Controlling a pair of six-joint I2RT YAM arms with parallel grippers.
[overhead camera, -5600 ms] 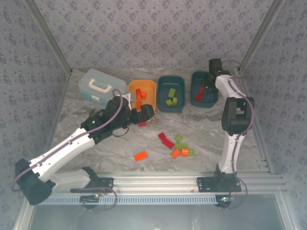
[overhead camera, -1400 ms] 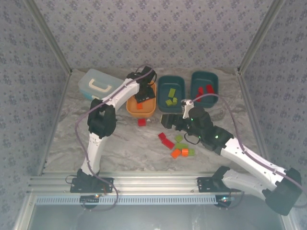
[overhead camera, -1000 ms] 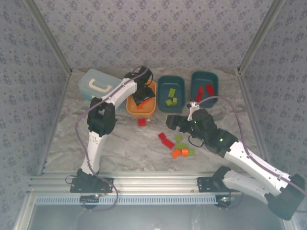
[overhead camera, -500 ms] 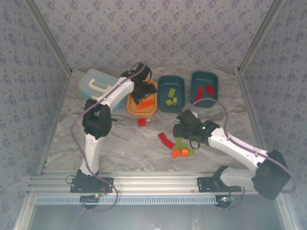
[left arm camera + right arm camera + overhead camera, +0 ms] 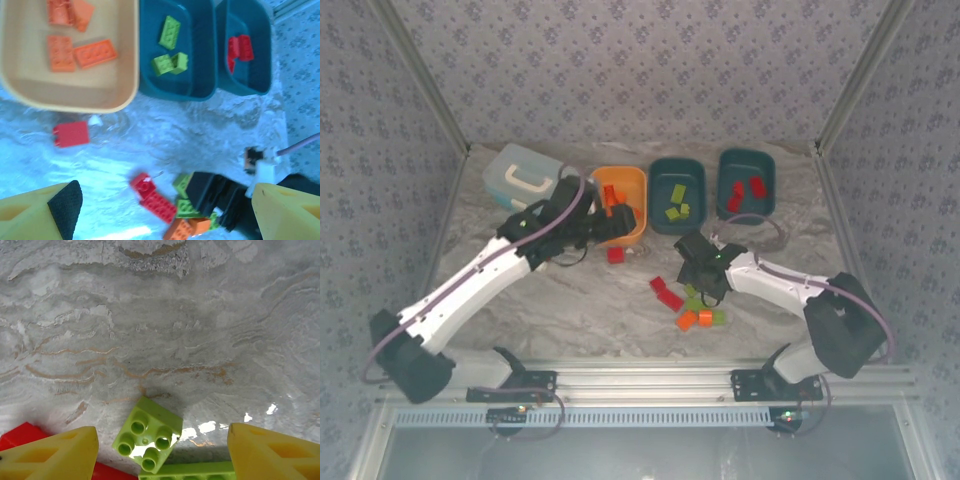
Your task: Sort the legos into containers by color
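The left fingers point(image 5: 35, 212) stand wide apart with nothing between them, hovering over the counter point(image 5: 165, 130) in front of the orange bin point(image 5: 100, 92), which holds several orange bricks point(image 5: 95, 52). A lone red brick point(image 5: 71, 134) lies on the counter just beside that bin's near wall. The middle teal bin point(image 5: 200, 75) holds green bricks point(image 5: 170, 31), and the right teal bin point(image 5: 250, 75) holds red bricks point(image 5: 239, 49). The right fingers point(image 5: 50, 452) are also spread open, gripping nothing, low over a loose cluster point(image 5: 705, 317) of red, green and orange pieces. A square green brick point(image 5: 148, 440) sits on the counter between them, touching neither finger, with a longer green brick point(image 5: 200, 472) against its near corner.
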